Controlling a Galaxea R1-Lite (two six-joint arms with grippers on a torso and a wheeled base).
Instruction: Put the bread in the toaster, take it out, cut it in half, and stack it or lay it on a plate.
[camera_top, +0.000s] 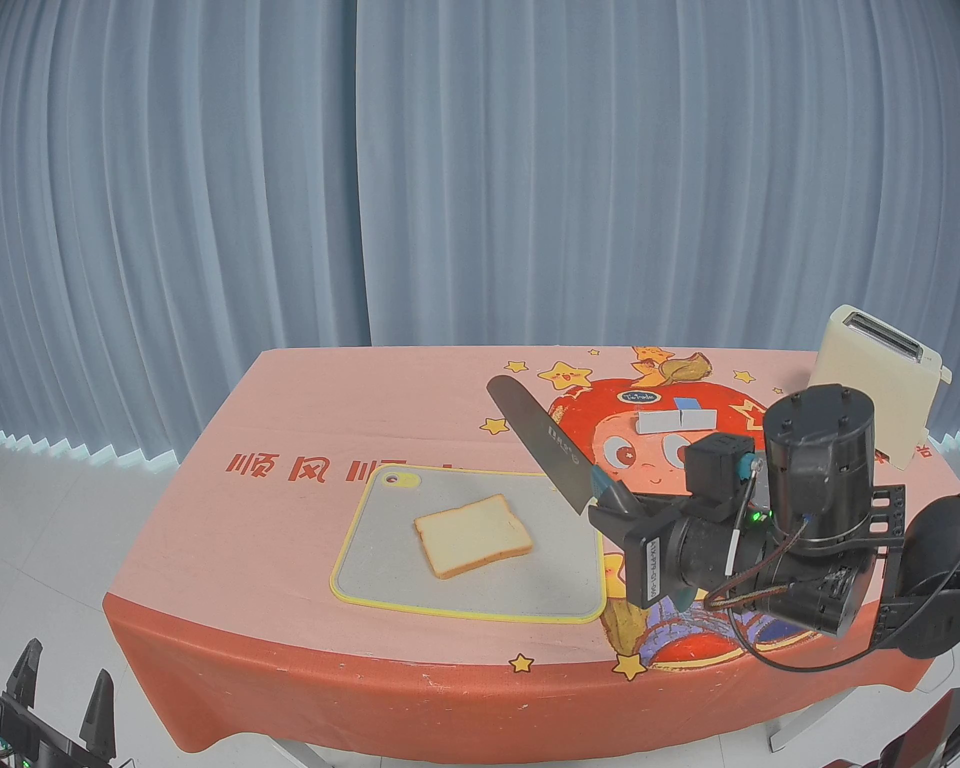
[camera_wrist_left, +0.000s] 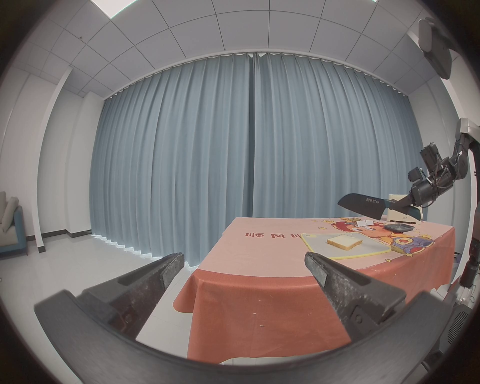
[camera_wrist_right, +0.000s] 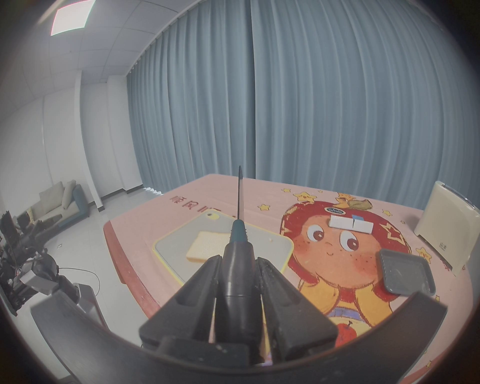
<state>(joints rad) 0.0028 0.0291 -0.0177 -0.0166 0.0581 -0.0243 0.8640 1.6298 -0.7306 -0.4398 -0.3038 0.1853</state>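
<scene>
Below and ahead of the right pincer (camera_wrist_right: 238, 262), clamped on the knife (camera_top: 540, 440) handle with blade on edge, the bread (camera_top: 472, 535) lies flat on the cutting board (camera_top: 390, 570), seemingly set for halving.

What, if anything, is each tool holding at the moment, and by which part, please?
The right tool grips the knife by its handle; the left tool is open and empty.
</scene>
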